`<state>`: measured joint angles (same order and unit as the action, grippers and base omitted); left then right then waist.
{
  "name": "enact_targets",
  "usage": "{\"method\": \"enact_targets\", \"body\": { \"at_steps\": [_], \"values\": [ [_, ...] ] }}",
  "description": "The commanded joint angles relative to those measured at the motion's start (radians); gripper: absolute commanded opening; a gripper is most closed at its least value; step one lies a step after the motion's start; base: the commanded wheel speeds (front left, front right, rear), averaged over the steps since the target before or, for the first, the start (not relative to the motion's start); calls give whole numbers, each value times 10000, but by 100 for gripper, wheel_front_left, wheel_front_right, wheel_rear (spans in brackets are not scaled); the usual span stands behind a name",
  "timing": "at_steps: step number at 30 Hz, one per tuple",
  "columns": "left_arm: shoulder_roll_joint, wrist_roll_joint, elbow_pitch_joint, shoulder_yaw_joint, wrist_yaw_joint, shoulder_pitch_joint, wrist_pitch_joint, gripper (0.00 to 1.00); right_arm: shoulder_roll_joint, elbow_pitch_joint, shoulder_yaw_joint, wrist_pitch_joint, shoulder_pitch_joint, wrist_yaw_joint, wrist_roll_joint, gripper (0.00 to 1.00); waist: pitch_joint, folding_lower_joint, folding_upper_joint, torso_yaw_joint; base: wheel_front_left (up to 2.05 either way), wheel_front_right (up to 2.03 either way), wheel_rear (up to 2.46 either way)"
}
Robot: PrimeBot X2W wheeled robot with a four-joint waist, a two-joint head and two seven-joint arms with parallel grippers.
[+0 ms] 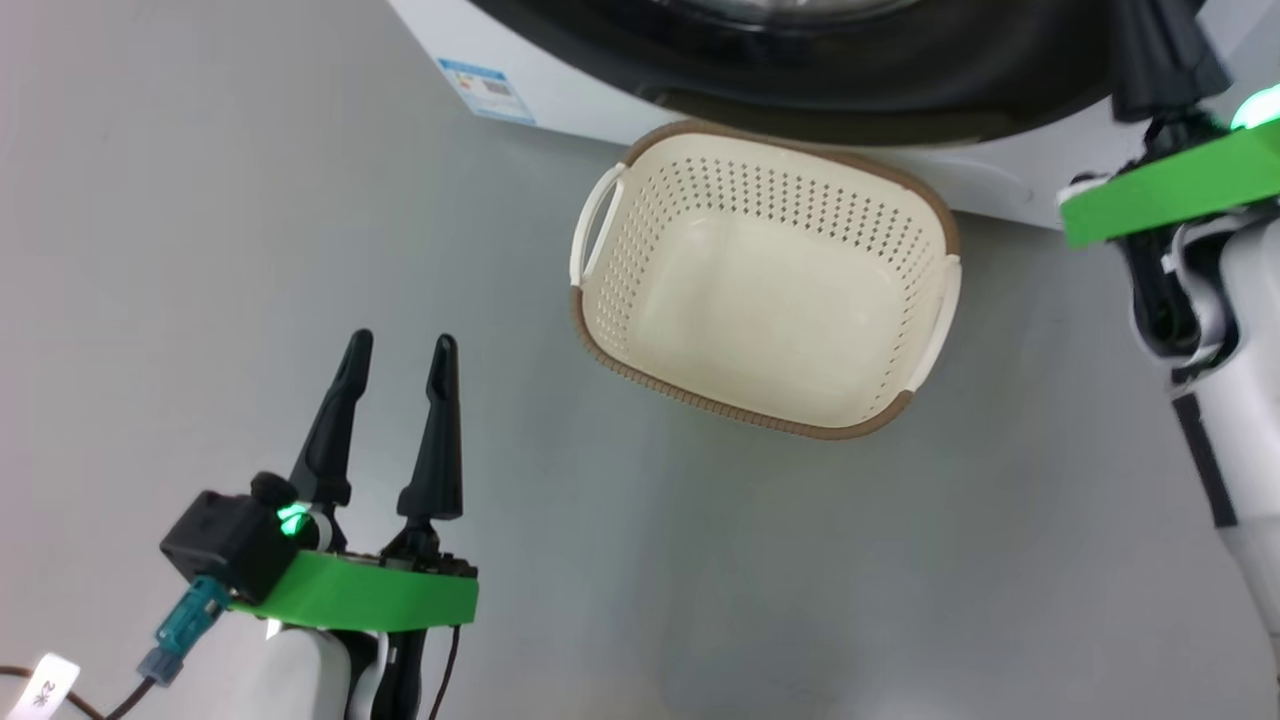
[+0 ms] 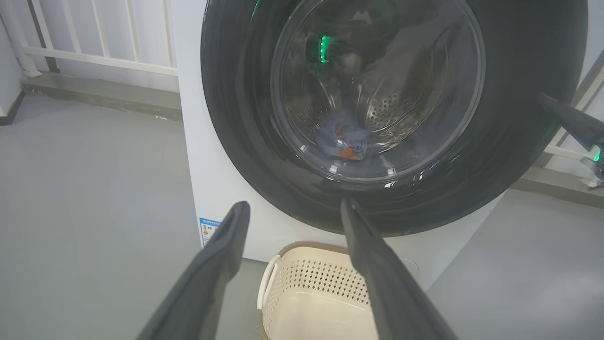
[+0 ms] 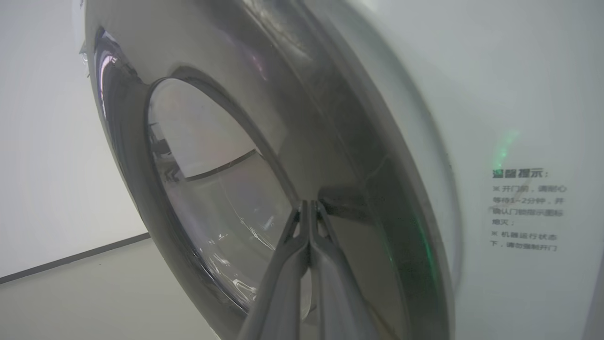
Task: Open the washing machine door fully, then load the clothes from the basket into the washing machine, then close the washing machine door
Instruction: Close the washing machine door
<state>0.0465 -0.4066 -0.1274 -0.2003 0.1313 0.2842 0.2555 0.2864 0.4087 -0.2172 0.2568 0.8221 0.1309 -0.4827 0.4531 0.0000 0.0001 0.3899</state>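
Note:
The washing machine (image 1: 560, 90) stands at the top of the head view. Its black washing machine door (image 2: 236, 118) lies against the white front. Through the glass, the clothes (image 2: 347, 141) rest in the drum as a blue heap with an orange patch. The cream basket (image 1: 640, 200) sits on the floor below the door with nothing in it. My left gripper (image 1: 402, 345) hovers open over the floor, left of the basket, nothing between its fingers. My right gripper (image 3: 309, 204) is shut, its tips touching the door's (image 3: 118, 141) rim beside a dark recess.
Grey floor (image 1: 200, 250) spreads left of and in front of the basket. A white railing (image 2: 94, 47) runs behind the machine on the left. A blue label (image 1: 487, 90) marks the machine's lower front, and printed text (image 3: 526, 208) sits right of the door.

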Motion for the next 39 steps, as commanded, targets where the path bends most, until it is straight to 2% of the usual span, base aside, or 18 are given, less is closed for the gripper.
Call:
{"method": "enact_targets", "body": {
  "at_steps": [1,14,20,29,31,33,34,35,39],
  "values": [
    [196,-130,288,272,-6,171,63,100,-87,-171,8,49,257,-2,126,0,222,0,-1,195,0,0,0],
    [97,-233,280,82,-6,507,63,100,-243,28,646,49,1135,-2,191,0,675,0,-1,388,0,0,0],
    [74,-213,189,147,-6,491,63,100,-362,-86,205,49,866,-2,103,0,548,0,-1,242,0,0,0],
    [213,-82,-97,412,-6,193,63,100,-548,-260,-411,49,-356,-2,-20,0,-248,0,-1,-175,0,0,0],
    [268,-86,-187,523,-6,78,63,100,-610,-301,-550,49,-671,-2,-91,31,-475,0,-1,-297,0,0,0],
    [332,-106,-294,657,-6,-47,63,100,-669,-361,-703,49,-1009,-2,-160,55,-715,0,-1,-431,0,0,0],
    [374,-111,-340,720,-6,-109,63,100,-701,-388,-756,49,-1182,-2,-186,84,-835,0,-1,-505,0,0,0],
    [418,-117,-378,783,-6,-172,63,100,-725,-401,-801,49,-1347,-2,-214,100,-950,0,-1,-580,0,0,0],
    [599,-123,-510,1043,-6,-432,63,100,-841,-392,-840,49,-2001,-2,-285,100,-1417,0,-1,-902,0,0,0]
  ]
}}
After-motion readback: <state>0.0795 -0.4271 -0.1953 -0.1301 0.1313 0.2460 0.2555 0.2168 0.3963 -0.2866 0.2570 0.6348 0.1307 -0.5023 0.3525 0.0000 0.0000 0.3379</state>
